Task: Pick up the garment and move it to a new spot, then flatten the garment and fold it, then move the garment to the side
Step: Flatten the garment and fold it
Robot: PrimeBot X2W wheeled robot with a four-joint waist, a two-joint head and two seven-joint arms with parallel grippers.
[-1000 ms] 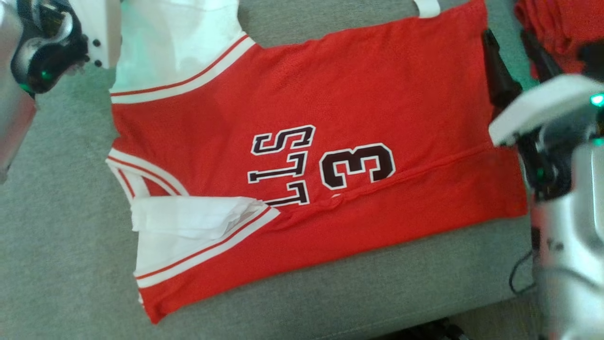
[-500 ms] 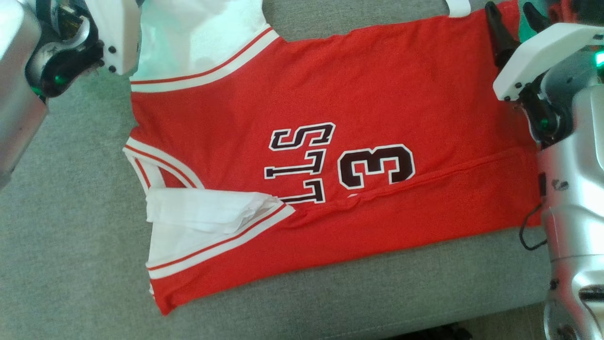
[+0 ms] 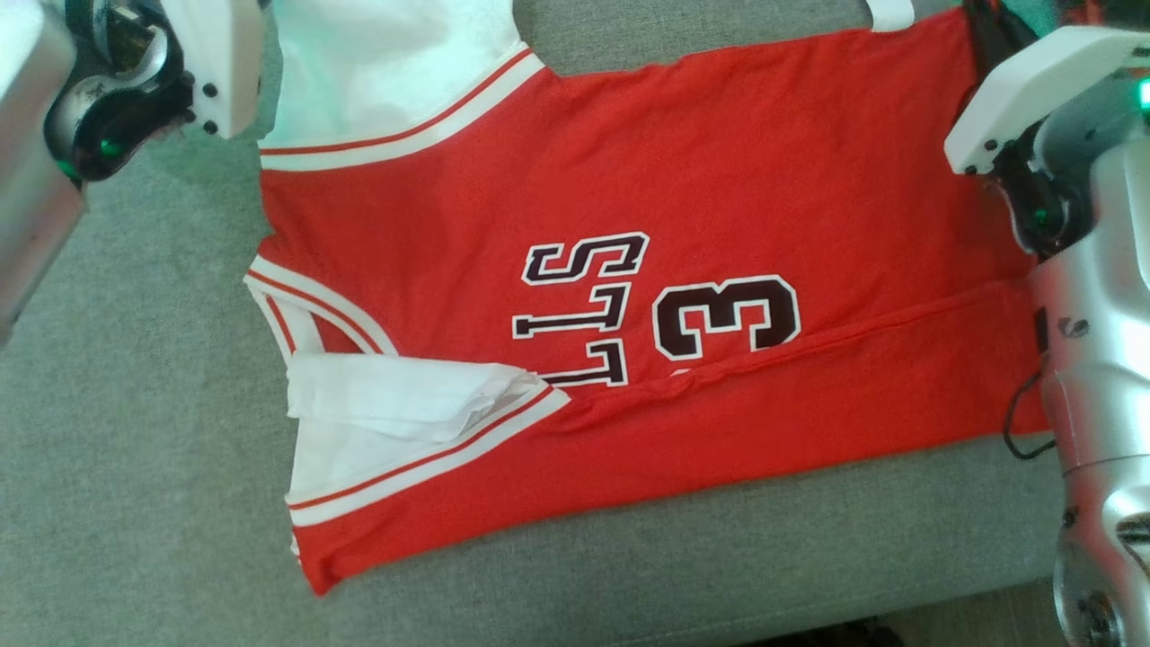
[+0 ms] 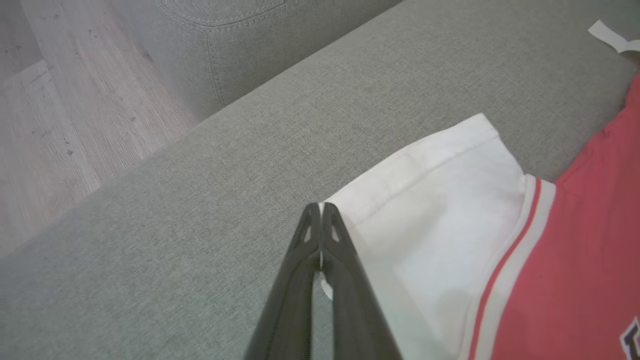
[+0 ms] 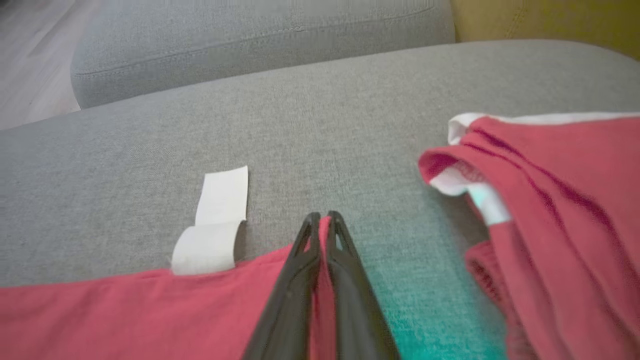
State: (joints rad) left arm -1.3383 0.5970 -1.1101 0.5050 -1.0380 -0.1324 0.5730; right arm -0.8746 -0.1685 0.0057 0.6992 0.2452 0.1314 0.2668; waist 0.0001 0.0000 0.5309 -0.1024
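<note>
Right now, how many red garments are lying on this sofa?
2. The jersey lies partly folded on the grey cushion, and a crumpled red heap sits beyond its corner on the robot's right. That heap could hide more pieces.

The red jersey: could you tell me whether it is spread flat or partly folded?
Partly folded: the jersey has its near strip turned over the front, covering part of the lettering; the rest lies flat.

Your left gripper (image 4: 321, 207), fingers pinched together on the corner of the white sleeve (image 4: 440, 200), red jersey (image 4: 595, 235) alongside, grey sofa cushion (image 4: 190, 210) beneath, wooden floor (image 4: 55, 125) beyond.
</note>
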